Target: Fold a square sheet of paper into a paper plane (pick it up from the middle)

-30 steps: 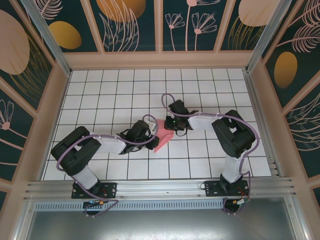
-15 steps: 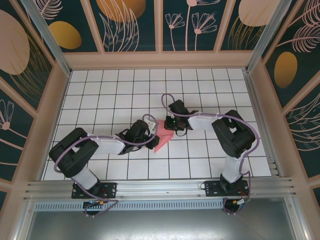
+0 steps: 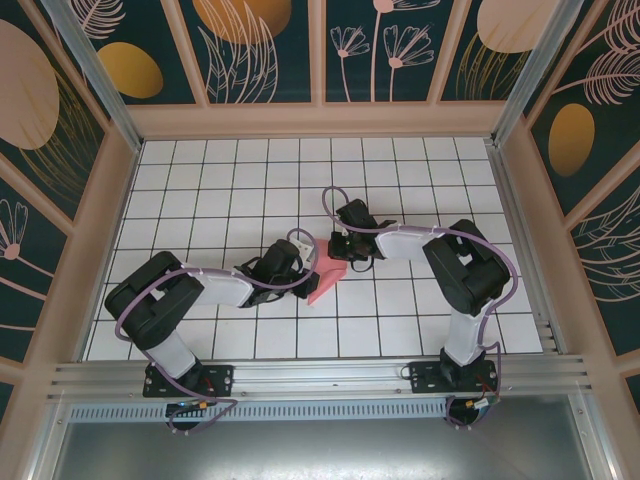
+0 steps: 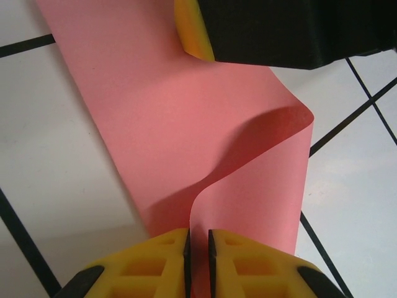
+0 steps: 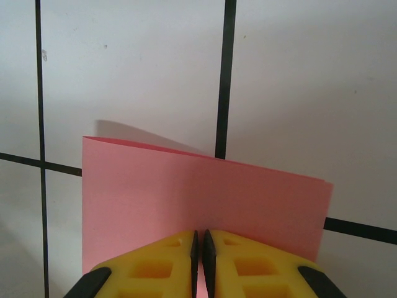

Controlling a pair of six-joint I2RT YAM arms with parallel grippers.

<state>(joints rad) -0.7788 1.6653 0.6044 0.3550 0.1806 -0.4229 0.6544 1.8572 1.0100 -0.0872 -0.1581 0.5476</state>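
The paper (image 4: 186,124) is pinched at opposite edges by the left fingers (image 4: 170,245) and right fingers (image 5: 177,245), both nearly closed, seemingly so a fold can be bowed over.

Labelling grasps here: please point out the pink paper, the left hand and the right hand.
pink paper (image 4: 173,118): left wrist view, flat pink face above the curl.
left hand (image 4: 198,239): left wrist view, midway between its yellow fingertips.
right hand (image 5: 199,239): right wrist view, midway between its yellow fingertips.

Plain pink square sheet of paper (image 4: 173,124) between yellow fingers (image 4: 155,257) of the left claw (image 4: 197,234), black-gridded white table (image 4: 62,186) beneath it, teal walls (image 3: 160,30) with peach leaf prints beyond.
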